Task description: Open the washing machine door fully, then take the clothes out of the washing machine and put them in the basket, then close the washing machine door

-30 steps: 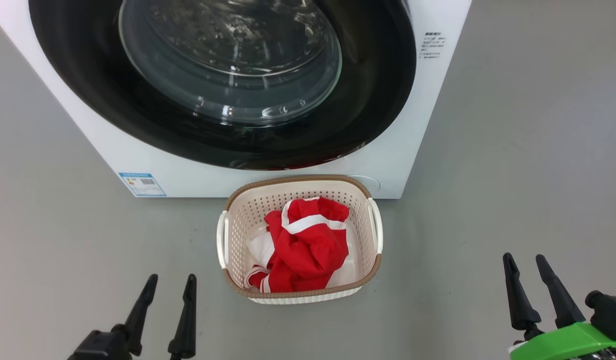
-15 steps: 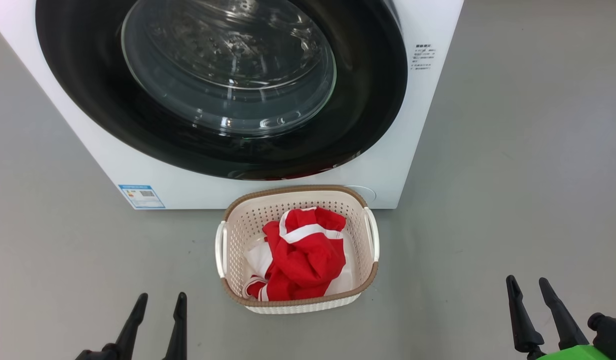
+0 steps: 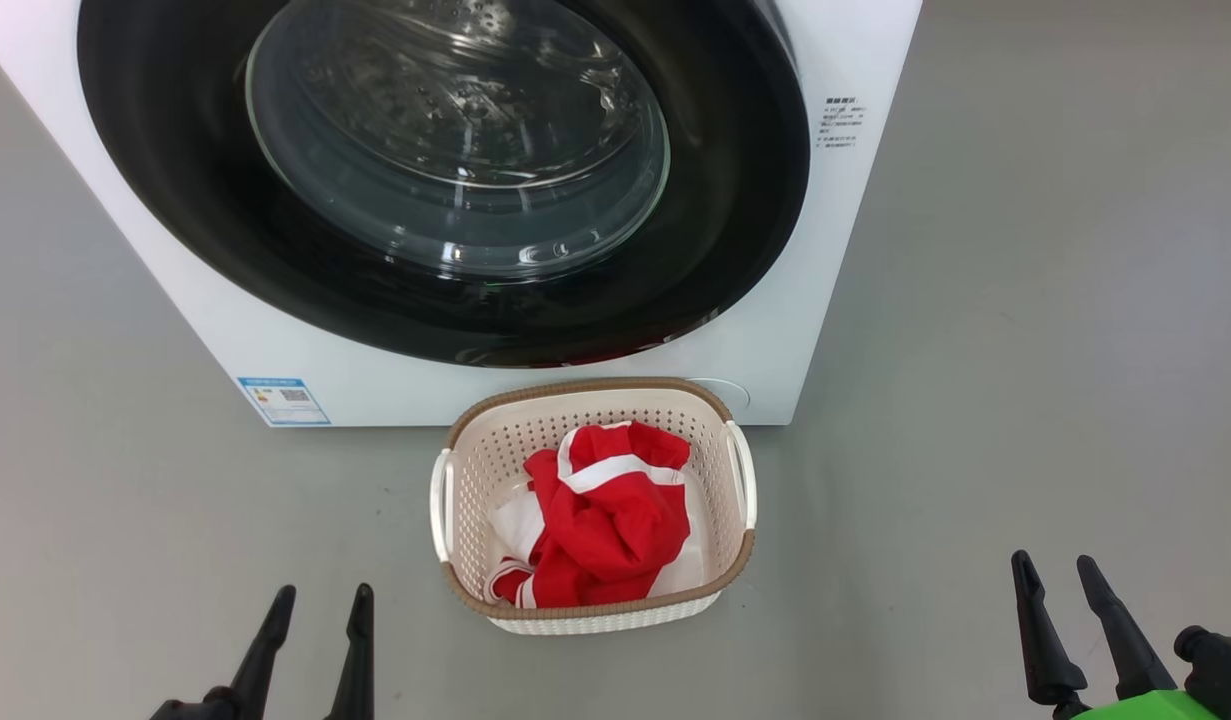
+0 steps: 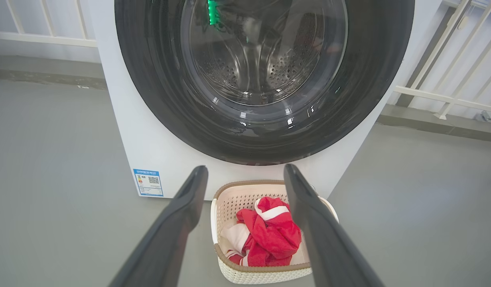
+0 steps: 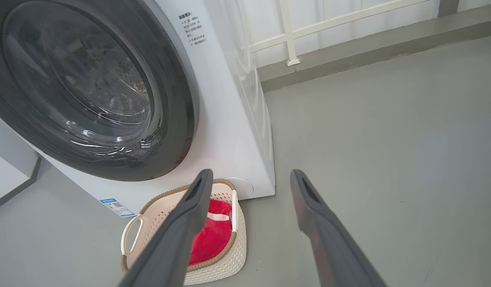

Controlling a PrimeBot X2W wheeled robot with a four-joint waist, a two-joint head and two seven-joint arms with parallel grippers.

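The white washing machine fills the top of the head view, and its round black door with the glass bowl window lies flush against the front. Directly before it on the floor stands the cream basket with the red and white clothes bundled inside. My left gripper is open at the lower left, empty, well short of the basket. Open and empty too, my right gripper sits at the lower right. The left wrist view shows the door, basket and clothes between my fingers.
Grey floor spreads to both sides of the machine. A blue label sits on the machine's lower left front. White railings and a low kerb run behind the machine in the wrist views.
The whole head picture has shifted down a little, so the camera has moved. Both grippers sit lower in the frame than a second ago and stay open. Basket and clothes are unmoved.
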